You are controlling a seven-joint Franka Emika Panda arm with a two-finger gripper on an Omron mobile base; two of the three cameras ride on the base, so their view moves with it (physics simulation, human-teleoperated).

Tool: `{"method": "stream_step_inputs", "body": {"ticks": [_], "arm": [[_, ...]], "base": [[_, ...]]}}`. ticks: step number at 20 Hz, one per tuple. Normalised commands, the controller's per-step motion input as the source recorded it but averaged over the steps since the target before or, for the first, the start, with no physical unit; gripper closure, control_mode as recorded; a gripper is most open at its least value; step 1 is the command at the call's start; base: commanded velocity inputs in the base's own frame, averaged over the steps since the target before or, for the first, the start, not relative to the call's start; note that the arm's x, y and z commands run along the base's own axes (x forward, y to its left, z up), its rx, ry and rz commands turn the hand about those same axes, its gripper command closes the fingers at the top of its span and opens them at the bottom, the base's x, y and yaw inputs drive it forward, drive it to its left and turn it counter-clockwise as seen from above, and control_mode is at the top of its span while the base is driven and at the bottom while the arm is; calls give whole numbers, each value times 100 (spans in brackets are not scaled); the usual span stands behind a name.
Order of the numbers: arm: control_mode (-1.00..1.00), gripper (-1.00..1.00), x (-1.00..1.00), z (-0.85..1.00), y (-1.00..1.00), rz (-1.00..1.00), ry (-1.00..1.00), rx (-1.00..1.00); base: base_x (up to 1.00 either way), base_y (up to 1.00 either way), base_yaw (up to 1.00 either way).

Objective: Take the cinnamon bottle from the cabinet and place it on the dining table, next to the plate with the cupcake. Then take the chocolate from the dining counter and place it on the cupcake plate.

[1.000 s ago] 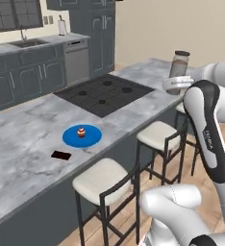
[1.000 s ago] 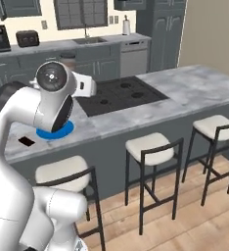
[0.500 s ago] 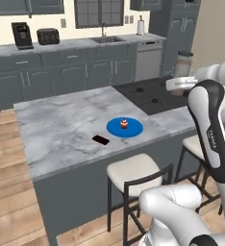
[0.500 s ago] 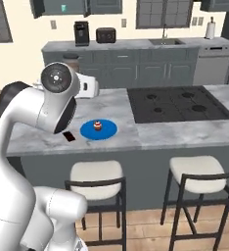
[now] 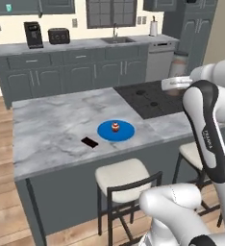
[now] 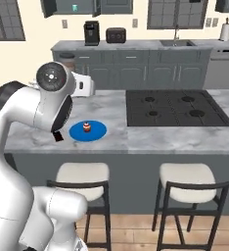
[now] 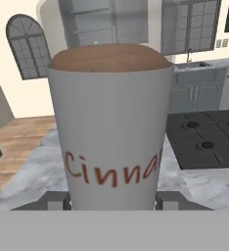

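the dining table is a marble-topped island with a black cooktop near its middle, white stools along its near edge, and grey kitchen counters with a sink and coffee machine along the far wall. the marble left of and beyond the blue plate lies bare. the cupcake sits on that plate, and the chocolate lies just left of it near the front edge. the gripper is clamped on the cinnamon bottle, held upright left of the cooktop, roughly in line with the plate.
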Motion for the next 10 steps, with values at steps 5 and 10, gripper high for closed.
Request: {"method": "stream_step_inputs", "body": {"ticks": [5,10], "arm": [[100,100,0,0,0,0,0,0],[100,100,0,0,0,0,0,0]], "base": [[2,-58,2],[36,-48,15]]}}
